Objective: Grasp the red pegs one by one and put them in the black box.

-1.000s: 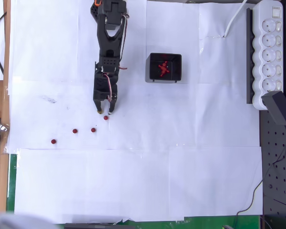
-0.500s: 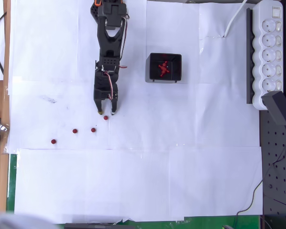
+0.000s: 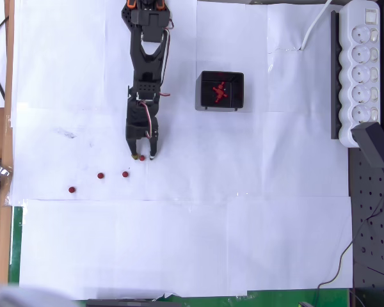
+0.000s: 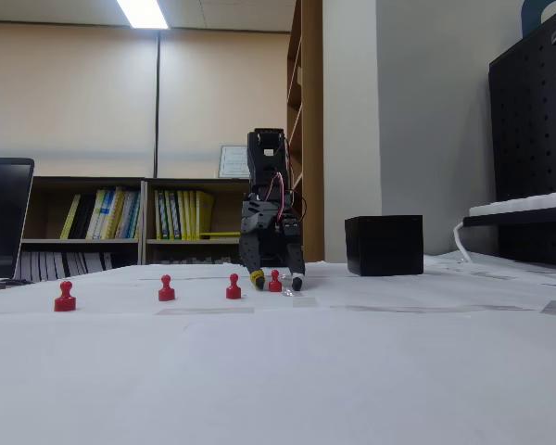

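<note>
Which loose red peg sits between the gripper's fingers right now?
The rightmost peg of the four on the paper, between the open gripper fingers; the other three stand farther left.

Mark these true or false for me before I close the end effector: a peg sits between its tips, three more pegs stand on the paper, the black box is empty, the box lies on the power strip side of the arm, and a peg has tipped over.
1. A red peg stands between the tips of the end effector. True.
2. Three more red pegs wait on the paper. True.
3. The black box is empty. False: red pegs lie inside it.
4. In the overhead view the box lies between the arm and the power strip. True.
5. One peg has tipped over. False: in the fixed view all four stand upright.
</note>
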